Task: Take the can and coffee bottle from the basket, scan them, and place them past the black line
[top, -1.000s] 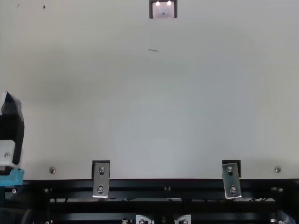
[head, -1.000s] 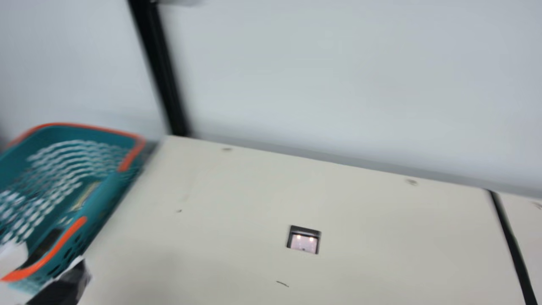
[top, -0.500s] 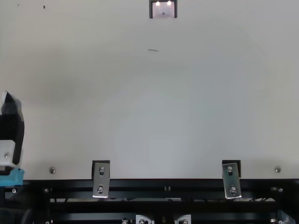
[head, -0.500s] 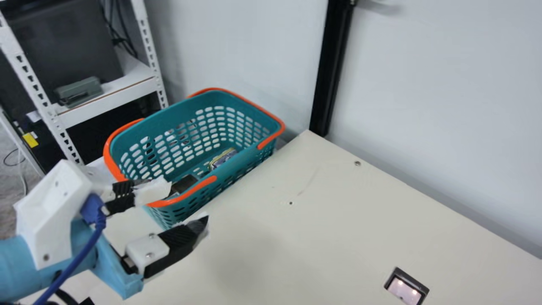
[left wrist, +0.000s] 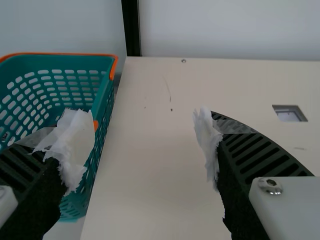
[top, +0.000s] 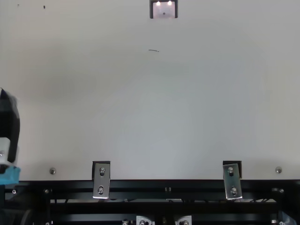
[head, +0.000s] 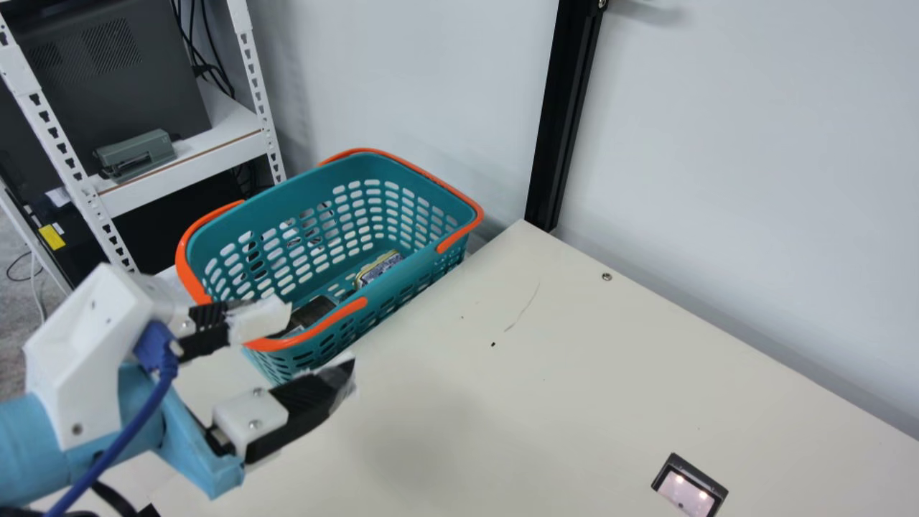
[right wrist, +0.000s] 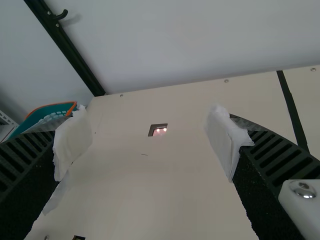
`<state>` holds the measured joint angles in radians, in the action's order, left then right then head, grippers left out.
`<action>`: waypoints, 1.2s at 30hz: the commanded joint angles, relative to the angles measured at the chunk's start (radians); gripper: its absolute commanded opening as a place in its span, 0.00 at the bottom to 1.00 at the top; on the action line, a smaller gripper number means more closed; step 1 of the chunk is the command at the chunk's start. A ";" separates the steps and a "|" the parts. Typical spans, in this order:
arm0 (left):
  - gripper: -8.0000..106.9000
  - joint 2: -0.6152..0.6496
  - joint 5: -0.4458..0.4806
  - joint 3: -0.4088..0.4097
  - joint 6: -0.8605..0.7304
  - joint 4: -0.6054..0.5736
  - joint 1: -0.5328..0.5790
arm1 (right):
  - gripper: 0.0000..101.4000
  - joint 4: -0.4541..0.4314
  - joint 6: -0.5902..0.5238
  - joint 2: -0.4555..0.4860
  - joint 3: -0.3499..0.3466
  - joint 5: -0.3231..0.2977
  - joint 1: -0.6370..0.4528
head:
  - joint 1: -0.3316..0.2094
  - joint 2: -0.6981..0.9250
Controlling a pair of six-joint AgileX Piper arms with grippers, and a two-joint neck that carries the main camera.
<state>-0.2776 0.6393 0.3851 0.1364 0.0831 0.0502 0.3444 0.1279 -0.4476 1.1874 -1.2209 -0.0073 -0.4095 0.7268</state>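
Left across the counter [head: 538,395], by a small amount in the top view, the left claw [head: 313,347] has shifted since half a second ago. It is spread wide with nothing between its fingers, one over the basket side and the other over the counter. The right claw [right wrist: 149,142] is likewise spread and empty.

Nearest the left claw is the orange handle [head: 309,334], along the rim of the basket [head: 276,208] at the far left. Inside, a dark item [head: 312,314], perhaps the coffee bottle, lies at the near end; what looks like the can [head: 380,267] lies on its side farther in.

The step in hand seems to be the reach into the basket. The robot would do well to carry the claw left and above the rim until both fingers are inside, then lower it steeply, one finger on each long side of the chosen item. A low approach could hook the handle or shove the basket, and the loose white wrapping on the tips could snag in the wall's slots.

Once lifted clear, the item must turn its code to the scanner [head: 686,492] before going right, past the black line [right wrist: 292,112].
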 commanded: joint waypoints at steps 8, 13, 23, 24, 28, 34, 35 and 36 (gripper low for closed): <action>0.85 -0.347 -0.104 0.220 0.093 0.076 -0.076 | 1.00 0.000 0.000 0.000 0.000 0.000 0.000 | -0.027 0.014; 0.85 -0.582 -0.113 0.375 0.062 0.077 -0.163 | 1.00 0.000 0.000 0.000 0.000 0.000 0.000 | -0.027 0.014; 0.85 -1.018 0.000 0.744 -0.311 -0.111 -0.412 | 1.00 0.000 0.000 0.000 0.000 0.000 0.000 | -0.027 0.014; 0.85 -1.055 0.020 0.782 -0.347 -0.122 -0.436 | 1.00 0.000 0.000 0.000 0.000 0.000 0.000 | -0.027 0.014; 0.85 -1.187 0.107 0.919 -0.454 -0.144 -0.504 | 1.00 0.000 0.000 0.000 0.000 0.000 0.000 | -0.027 0.014; 0.85 -1.362 0.221 1.054 -0.549 -0.127 -0.536 | 1.00 0.000 0.000 0.000 0.000 0.000 0.000 | -0.027 0.014; 0.85 -1.389 0.235 1.067 -0.562 -0.124 -0.536 | 1.00 0.000 0.000 0.000 0.000 0.000 0.000 | -0.027 0.014; 0.85 -1.417 0.247 1.080 -0.576 -0.121 -0.538 | 1.00 0.000 0.000 0.000 0.000 0.000 0.000 | -0.027 0.014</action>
<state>-1.6109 0.8582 1.4262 -0.4123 -0.0410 -0.4845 0.3444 0.1279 -0.4476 1.1874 -1.2209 -0.0073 -0.4095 0.7268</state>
